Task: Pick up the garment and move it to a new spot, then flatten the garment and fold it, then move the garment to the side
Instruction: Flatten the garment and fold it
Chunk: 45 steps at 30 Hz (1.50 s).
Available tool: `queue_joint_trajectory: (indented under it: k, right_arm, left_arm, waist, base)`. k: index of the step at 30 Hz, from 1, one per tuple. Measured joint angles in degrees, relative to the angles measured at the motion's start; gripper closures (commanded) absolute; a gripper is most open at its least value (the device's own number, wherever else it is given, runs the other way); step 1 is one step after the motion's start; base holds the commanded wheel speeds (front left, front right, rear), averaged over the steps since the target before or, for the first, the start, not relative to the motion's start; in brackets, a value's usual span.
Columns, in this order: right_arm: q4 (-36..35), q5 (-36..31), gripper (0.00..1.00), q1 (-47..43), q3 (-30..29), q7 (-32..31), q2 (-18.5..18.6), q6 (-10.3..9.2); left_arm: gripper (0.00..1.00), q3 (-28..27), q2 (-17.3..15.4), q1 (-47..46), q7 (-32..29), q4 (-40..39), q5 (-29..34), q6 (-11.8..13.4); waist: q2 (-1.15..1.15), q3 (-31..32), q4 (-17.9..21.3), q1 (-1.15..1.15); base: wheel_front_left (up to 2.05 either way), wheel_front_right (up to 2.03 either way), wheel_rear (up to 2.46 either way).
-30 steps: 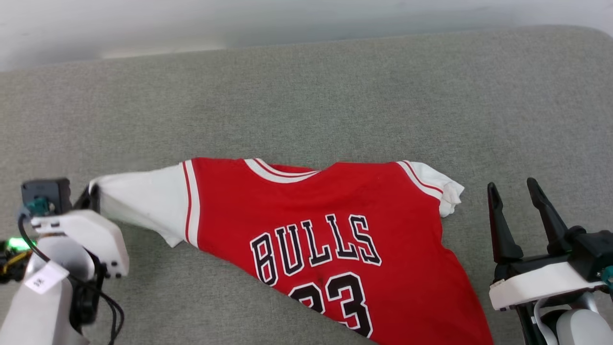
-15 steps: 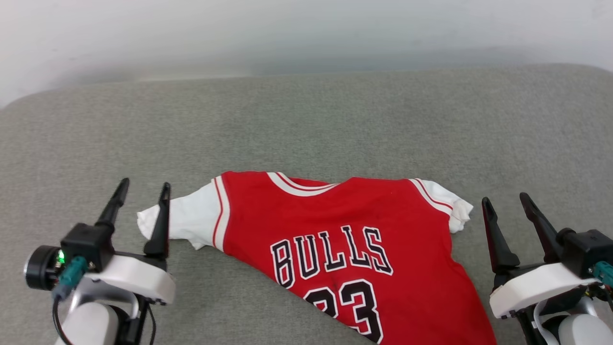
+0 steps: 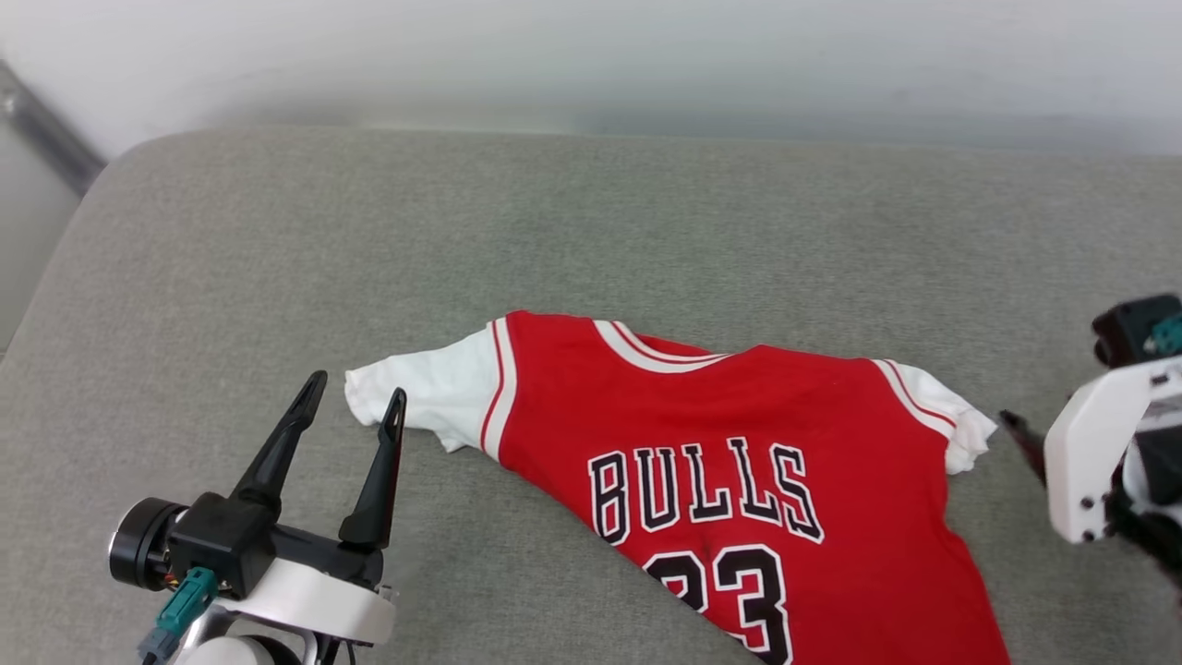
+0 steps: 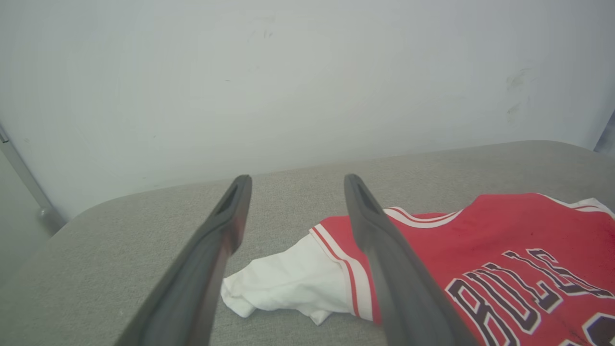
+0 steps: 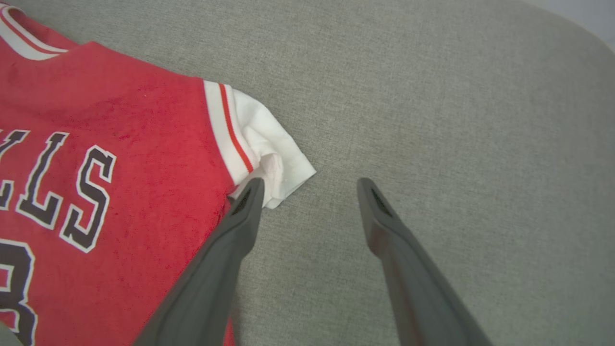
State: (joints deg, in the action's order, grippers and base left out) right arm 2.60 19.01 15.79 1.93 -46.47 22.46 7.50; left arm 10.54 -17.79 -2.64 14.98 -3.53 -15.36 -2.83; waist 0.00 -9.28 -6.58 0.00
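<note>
The garment (image 3: 739,434), a red jersey T-shirt with white sleeves and black "BULLS" lettering, lies face up on the grey cushion, running off the lower right of the head view. My left gripper (image 3: 355,397) stands open just left of the white left sleeve (image 3: 420,392), holding nothing. In the left wrist view the garment (image 4: 504,240) lies beyond the open left gripper (image 4: 293,180). My right gripper (image 5: 310,185) is open, hovering beside the crumpled right sleeve (image 5: 269,149); its white housing (image 3: 1099,453) shows at the right edge of the head view.
The grey fabric cushion (image 3: 591,231) spreads wide behind and to the left of the shirt. A pale wall (image 3: 591,55) rises behind it. The cushion's rounded left corner (image 3: 102,203) drops off beside a dark strip.
My left gripper let go of the left sleeve, opened and pulled back; the sleeve now lies slack on the cushion. The right gripper has tilted down toward the right sleeve. The head camera has shifted.
</note>
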Motion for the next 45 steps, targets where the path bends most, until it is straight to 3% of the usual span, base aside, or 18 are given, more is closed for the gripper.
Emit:
queue_joint_trajectory:
  k: [6, 13, 20, 21, 22, 26, 38, 42, 43, 44, 45]
  right_arm:
    - [6.0, 1.7, 0.0, 5.2, -0.2, -6.5, 1.8, 0.0]
    - [14.3, 2.2, 0.0, 7.4, 2.9, -6.5, 2.2, 0.0]
    - [17.6, 5.4, 0.0, 6.9, 7.0, -3.4, 3.7, -0.03]
    - [17.9, 5.8, 0.56, 6.7, 7.5, -2.8, 4.0, -0.12]
    - [18.1, 6.2, 1.0, 6.6, 7.9, -2.0, 4.2, -0.12]
    - [19.0, 5.5, 1.0, 6.4, 8.6, 3.3, 5.2, 0.01]
    - [21.3, -2.4, 1.0, 6.2, 0.9, 15.4, 10.6, 0.03]
    - [21.5, -6.0, 1.0, 4.3, 2.7, 17.7, 11.8, 0.02]
    - [21.7, -6.1, 0.6, 3.8, 3.2, 17.9, 11.6, 0.02]
    - [21.6, -6.3, 0.0, 3.4, 3.8, 18.7, 11.4, 0.01]
    - [21.5, -6.7, 0.0, 3.0, 4.2, 19.7, 11.0, 0.02]
  left_arm:
    - [0.0, 0.4, 1.0, -1.5, 0.1, -0.2, 0.1, -0.7]
    - [0.0, 0.7, 2.0, -2.4, 0.1, 0.3, 0.5, -1.5]
    - [0.0, 0.5, 2.4, -2.4, 0.1, 0.7, 0.7, -1.7]
    - [0.0, 0.5, 2.4, -2.4, 0.1, 0.8, 0.7, -1.7]
    - [0.0, 0.4, 2.5, -2.4, 0.1, 1.0, 0.8, -1.8]
    - [0.0, 0.1, 2.7, -2.4, 0.1, 1.6, 1.0, -1.8]
    - [0.0, -0.5, 3.2, -1.8, 0.1, 3.3, 1.0, -2.5]
    - [0.0, -0.7, 3.3, -1.6, 0.1, 3.8, 0.9, -2.7]
    - [0.0, -0.8, 3.3, -1.6, 0.1, 4.0, 0.8, -2.7]
    - [0.0, -0.9, 3.3, -1.6, 0.1, 4.1, 0.7, -2.7]
    - [0.0, -0.9, 3.3, -1.6, 0.1, 4.2, 0.7, -2.7]
  waist:
    - [0.0, -1.6, -2.5, 0.0]
    - [0.0, -3.7, -5.7, 0.0]
    - [0.0, -5.1, -7.2, 0.0]
    - [0.0, -5.2, -7.3, 0.0]
    - [0.0, -5.3, -7.3, 0.0]
    - [0.0, -5.2, -6.8, 0.0]
    - [0.0, -2.6, -3.7, 0.0]
    - [0.0, -2.4, -2.7, 0.0]
    - [0.0, -2.3, -2.4, 0.0]
    - [0.0, -2.3, -2.2, 0.01]
    - [0.0, -2.2, -1.9, 0.0]
  base:
    - [0.0, 0.0, 0.0]
    - [0.0, 0.0, 0.0]
    - [0.0, 0.0, 0.0]
    - [0.0, 0.0, 0.0]
    - [0.0, 0.0, 0.0]
    - [0.0, 0.0, 0.0]
    - [0.0, 0.0, 0.0]
    - [0.0, 0.0, 0.0]
    - [0.0, 0.0, 0.0]
    - [0.0, 0.0, 0.0]
    - [0.0, 0.0, 0.0]
